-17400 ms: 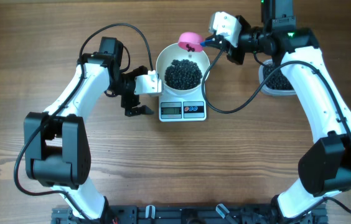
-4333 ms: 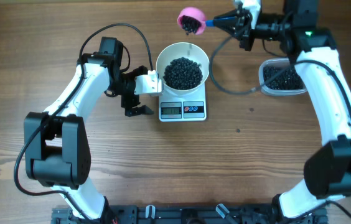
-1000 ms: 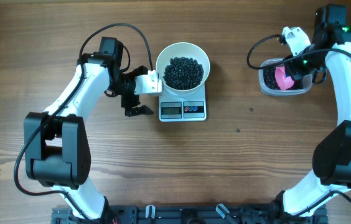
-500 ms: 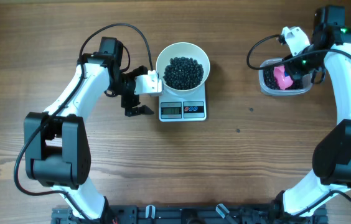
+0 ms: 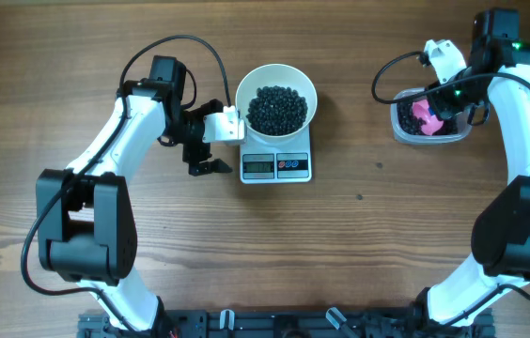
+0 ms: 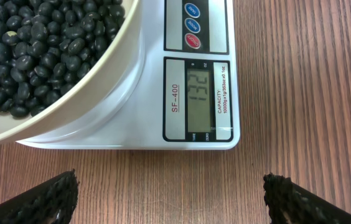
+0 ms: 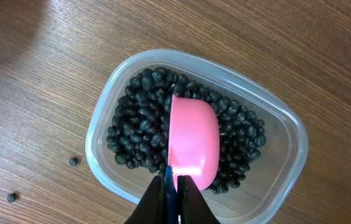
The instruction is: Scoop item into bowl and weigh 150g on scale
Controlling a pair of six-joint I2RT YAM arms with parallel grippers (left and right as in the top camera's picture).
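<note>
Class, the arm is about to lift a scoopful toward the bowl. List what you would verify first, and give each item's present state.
1. Right pincer shut on scoop handle: ok.
2. Scoop down among beans in tub: ok.
3. Scoop full: cannot tell, only its pink back shows.
4. Bowl seated on scale: ok.
5. Scale at 150: not ok, reads 132.
6. Left pincer open, off the scale: ok.
</note>
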